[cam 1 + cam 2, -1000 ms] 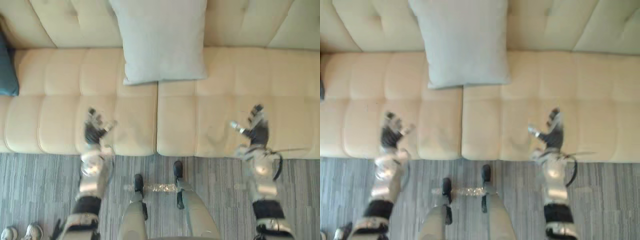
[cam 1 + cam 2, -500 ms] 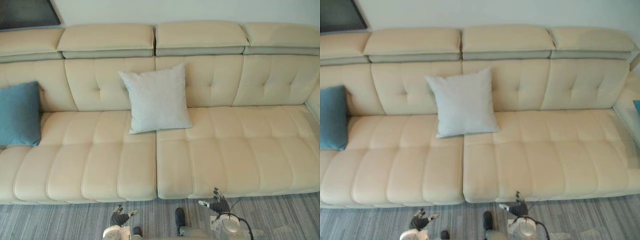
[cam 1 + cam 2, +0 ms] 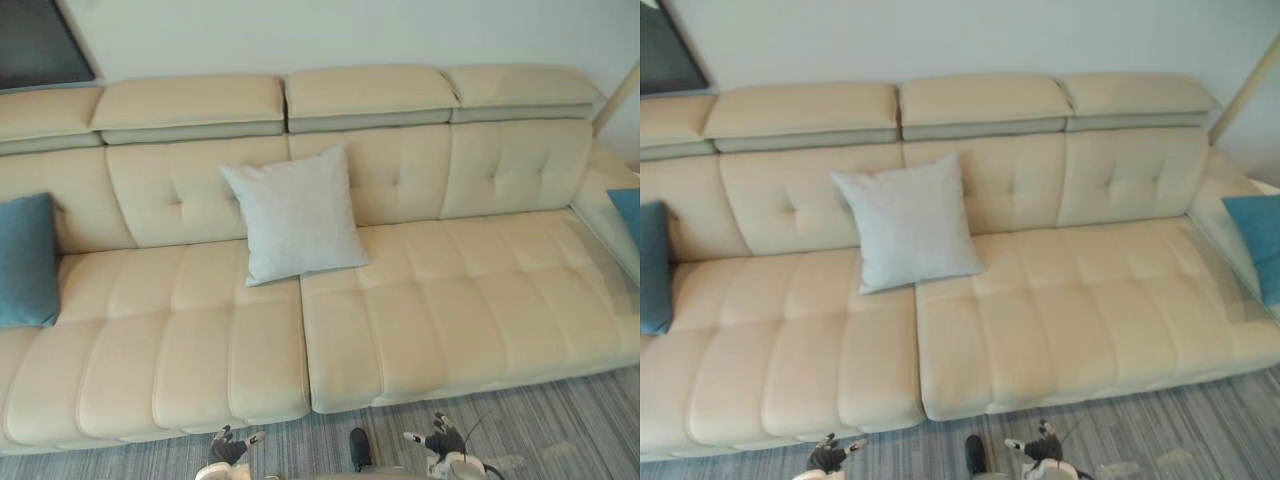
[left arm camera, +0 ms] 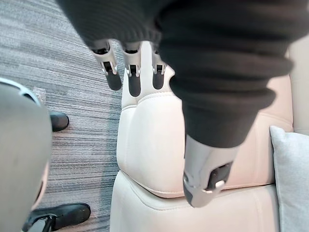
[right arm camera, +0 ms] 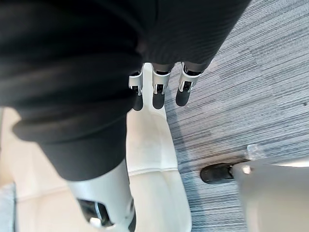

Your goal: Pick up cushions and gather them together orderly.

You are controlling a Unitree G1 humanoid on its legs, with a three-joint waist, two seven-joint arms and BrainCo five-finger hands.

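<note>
A pale grey cushion point(image 3: 293, 212) leans against the backrest near the middle of the long cream sofa point(image 3: 400, 310). A blue cushion point(image 3: 25, 260) stands on the sofa's left part. Another blue cushion point(image 3: 1257, 240) lies at the far right end. My left hand point(image 3: 229, 449) and right hand point(image 3: 440, 442) hang low over the carpet in front of the sofa, both open with straight fingers and holding nothing. The left wrist view shows the grey cushion point(image 4: 293, 174) past the seat edge.
Grey striped carpet point(image 3: 560, 420) lies in front of the sofa. A dark frame point(image 3: 35, 45) hangs on the wall at the upper left. A slanted pale pole point(image 3: 1245, 85) stands at the right end.
The camera has pulled back and turned a little right, so more of the sofa, its right end and the right blue cushion now show. Both hands have dropped low in front of the seat.
</note>
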